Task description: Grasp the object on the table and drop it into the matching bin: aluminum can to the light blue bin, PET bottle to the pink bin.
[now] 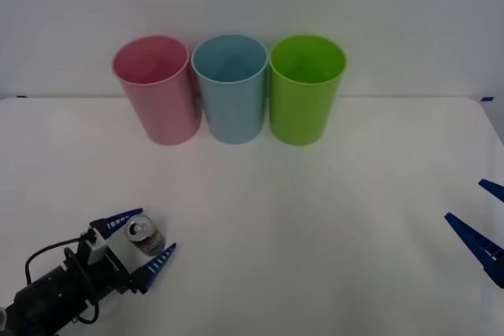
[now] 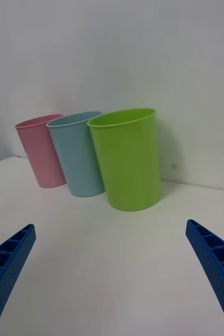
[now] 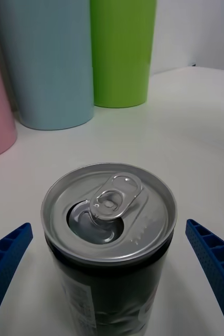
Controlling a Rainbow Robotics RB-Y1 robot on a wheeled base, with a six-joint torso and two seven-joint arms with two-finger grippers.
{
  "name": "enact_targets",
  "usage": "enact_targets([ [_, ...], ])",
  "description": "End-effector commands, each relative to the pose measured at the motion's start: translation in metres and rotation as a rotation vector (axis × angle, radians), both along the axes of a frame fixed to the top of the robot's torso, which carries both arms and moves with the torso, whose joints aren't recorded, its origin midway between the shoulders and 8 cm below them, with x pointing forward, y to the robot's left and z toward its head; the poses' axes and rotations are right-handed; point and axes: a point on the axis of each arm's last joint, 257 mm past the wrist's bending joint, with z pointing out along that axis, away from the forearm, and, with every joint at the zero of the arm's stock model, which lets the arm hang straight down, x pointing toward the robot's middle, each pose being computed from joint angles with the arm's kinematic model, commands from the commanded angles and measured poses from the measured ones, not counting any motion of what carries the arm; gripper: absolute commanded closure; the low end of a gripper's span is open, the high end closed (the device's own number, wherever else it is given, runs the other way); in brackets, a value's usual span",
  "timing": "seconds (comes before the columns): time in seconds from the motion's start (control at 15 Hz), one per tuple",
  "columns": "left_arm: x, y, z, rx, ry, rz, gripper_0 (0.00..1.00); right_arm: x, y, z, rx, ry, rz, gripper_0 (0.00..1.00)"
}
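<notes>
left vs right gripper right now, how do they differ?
The left gripper sits at the near left of the table, fingers open on either side of the aluminum can; the right gripper waits at the right edge with nothing between its fingers. Both are open, with blue ribbed fingers.

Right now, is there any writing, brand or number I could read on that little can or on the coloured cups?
Aluminum can, standing between the open fingers of the left end effector: fine print on its dark side and faint marks on its lid, too blurred to read.
Pink bin, light blue bin, green bin: no writing.
</notes>
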Motion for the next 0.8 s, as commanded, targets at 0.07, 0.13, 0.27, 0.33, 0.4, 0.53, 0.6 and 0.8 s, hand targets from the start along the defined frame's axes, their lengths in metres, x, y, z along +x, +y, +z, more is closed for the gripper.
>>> enact_targets([
  [0.07, 0.0013, -0.0003, 0.0008, 0.002, -0.004, 0.0, 0.0, 0.0, 0.0, 0.0, 0.0, 0.0, 0.0, 0.0],
  [0.13, 0.0013, -0.0003, 0.0008, 0.002, -0.004, 0.0, 0.0, 0.0, 0.0, 0.0, 0.0, 0.0, 0.0, 0.0],
  [0.27, 0.001, -0.0007, 0.0006, 0.005, -0.005, -0.002, 0.01, 0.0, 0.0, 0.0, 0.0, 0.0, 0.0, 0.0],
  [0.33, 0.0012, -0.0004, 0.0005, 0.008, -0.007, -0.001, 0.56, 0.0, 0.0, 0.0, 0.0, 0.0, 0.0, 0.0],
  [0.4, 0.0015, -0.0001, 0.0003, 0.012, -0.01, 0.0, 0.86, 0.0, 0.0, 0.0, 0.0, 0.0, 0.0, 0.0],
  [0.53, 0.0018, -0.0005, 0.0014, 0.011, -0.016, 0.001, 1.0, 0.0, 0.0, 0.0, 0.0, 0.0, 0.0, 0.0],
  [0.6, 0.0018, -0.0005, 0.0014, 0.012, -0.017, 0.001, 1.0, 0.0, 0.0, 0.0, 0.0, 0.0, 0.0, 0.0],
  [0.8, 0.0015, 0.0011, 0.0016, 0.011, -0.017, 0.004, 1.0, 0.0, 0.0, 0.0, 0.0, 0.0, 0.0, 0.0],
])
